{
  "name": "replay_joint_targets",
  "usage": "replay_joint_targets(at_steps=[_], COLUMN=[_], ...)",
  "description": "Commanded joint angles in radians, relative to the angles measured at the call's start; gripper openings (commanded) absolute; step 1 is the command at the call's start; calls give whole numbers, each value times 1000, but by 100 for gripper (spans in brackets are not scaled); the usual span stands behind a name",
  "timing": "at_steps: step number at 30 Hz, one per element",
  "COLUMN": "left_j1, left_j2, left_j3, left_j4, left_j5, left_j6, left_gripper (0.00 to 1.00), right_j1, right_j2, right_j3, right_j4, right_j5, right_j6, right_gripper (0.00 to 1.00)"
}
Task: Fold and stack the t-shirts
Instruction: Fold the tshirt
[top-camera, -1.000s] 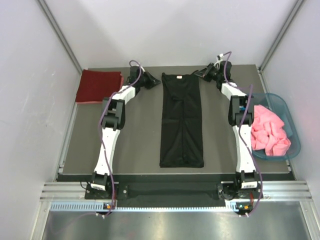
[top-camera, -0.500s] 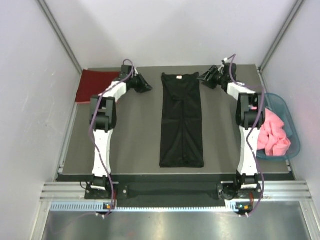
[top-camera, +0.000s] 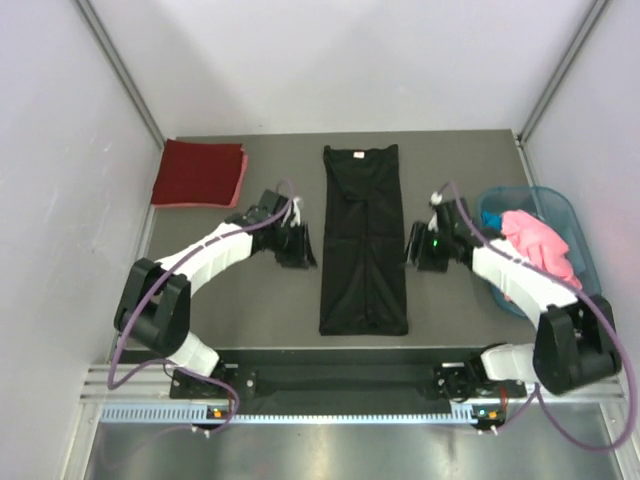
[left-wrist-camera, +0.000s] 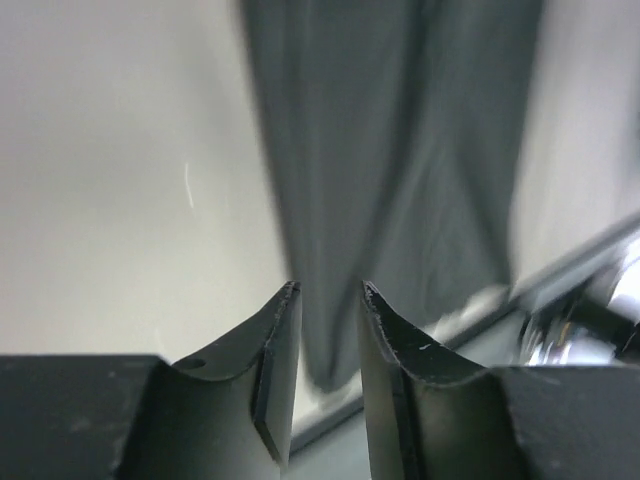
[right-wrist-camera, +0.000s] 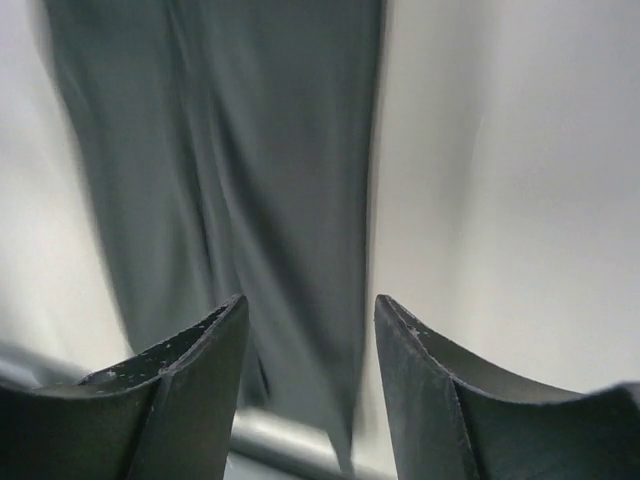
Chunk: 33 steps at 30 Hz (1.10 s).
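Drawn back nearer, left gripper (top-camera: 303, 248) and right gripper (top-camera: 412, 246), both parted and empty, flank the black t-shirt (top-camera: 363, 230).

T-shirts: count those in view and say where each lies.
3 sure: the black shirt flat mid-table, the dark red shirt folded at the far left corner, the pink shirt in the basket. A blue scrap beside it may be a fourth; others could lie underneath.

Pale walls (top-camera: 350, 60) enclose a dark grey table (top-camera: 260, 300) under even light.
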Motion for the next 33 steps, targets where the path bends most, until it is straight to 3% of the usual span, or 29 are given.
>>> replay_joint_targets(at_steps=[1, 4, 11, 18, 26, 33], left_j1=[-23, -56, -122, -151, -159, -169], left_j2=[-86, -150, -211, -307, -313, -327], left_j3=[-173, -263, -437, -555, -650, -671], left_j4=[-23, 3, 138, 187, 295, 296], left_j5=[22, -7, 79, 54, 117, 102], left_j6=[-53, -81, -211, -289, -368, -378], left_gripper=[36, 41, 41, 44, 44, 44], right_j1=[86, 136, 205, 232, 242, 251], right_j2=[-154, -306, -380, -446, -501, -534], right_j3=[-174, -312, -482, -554, -640, -653], right_j4=[-75, -59, 1, 11, 57, 34], right_j5=[59, 46, -23, -51, -97, -106], right_j6=[45, 114, 172, 200, 240, 246], right_gripper=[53, 52, 50, 48, 39, 37])
